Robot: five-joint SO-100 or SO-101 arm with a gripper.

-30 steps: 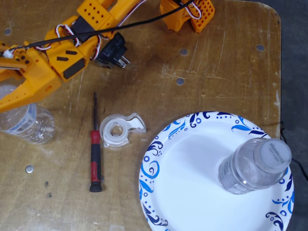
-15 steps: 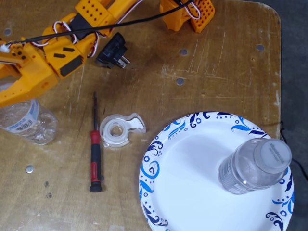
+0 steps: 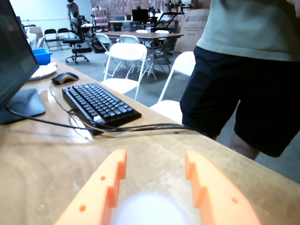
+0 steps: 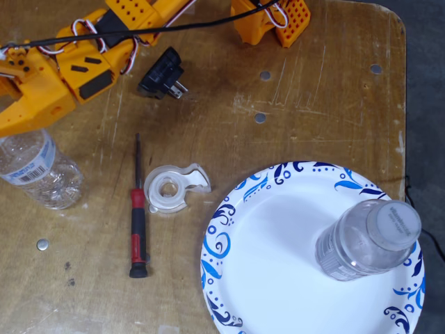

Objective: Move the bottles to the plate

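Bottles are split between two places, so by my reading the job stands about half finished. At the far left of the fixed view, a small clear plastic bottle with a blue-white barcode label (image 4: 35, 169) stands on the worn wooden table (image 4: 313, 97), well apart from the plate, with the orange arm reaching over its top. In the wrist view the orange two-finger gripper (image 3: 156, 161) has its fingers spread apart on either side of a blurred white ridged cap (image 3: 151, 208), which I take to be this bottle's; the fingers do not look pressed against it, though the cap is too blurred to be sure of contact. Moving right in the fixed view come a red-and-black screwdriver (image 4: 138, 224), a small clear tape dispenser (image 4: 172, 188) and, above them, a black plug adapter (image 4: 162, 73), all lying loose on the table. Further right, the large round white paper plate with blue swirls on its rim (image 4: 229, 243) already carries the other clear bottle with a white cap (image 4: 368, 240), standing upright near the plate's right side. What is left, I judge, is closing on the left bottle, lifting it and carrying it to the plate's bare white middle.
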